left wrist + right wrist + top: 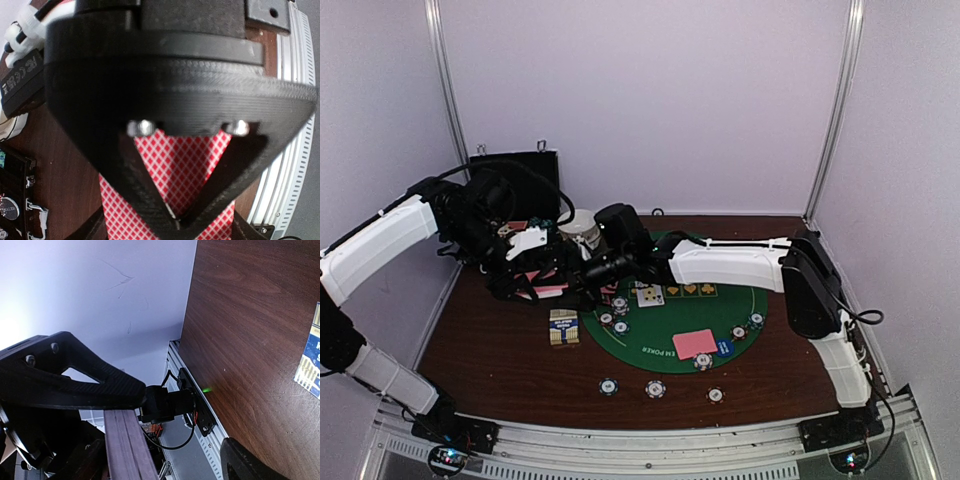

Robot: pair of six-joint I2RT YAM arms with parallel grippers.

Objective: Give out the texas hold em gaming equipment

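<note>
My left gripper is shut on a stack of red-checked playing cards, held over the table's left side. My right gripper reaches across to that stack and stands open. In the right wrist view the stack's edge lies by one finger, far from the other finger. On the green felt mat lie face-up cards, a pink-backed card, a blue button and several striped chips. Three chips sit on the wood in front of the mat.
A card box lies on the brown table left of the mat. A white bowl and an open black case stand at the back left. Metal rails run along the near edge.
</note>
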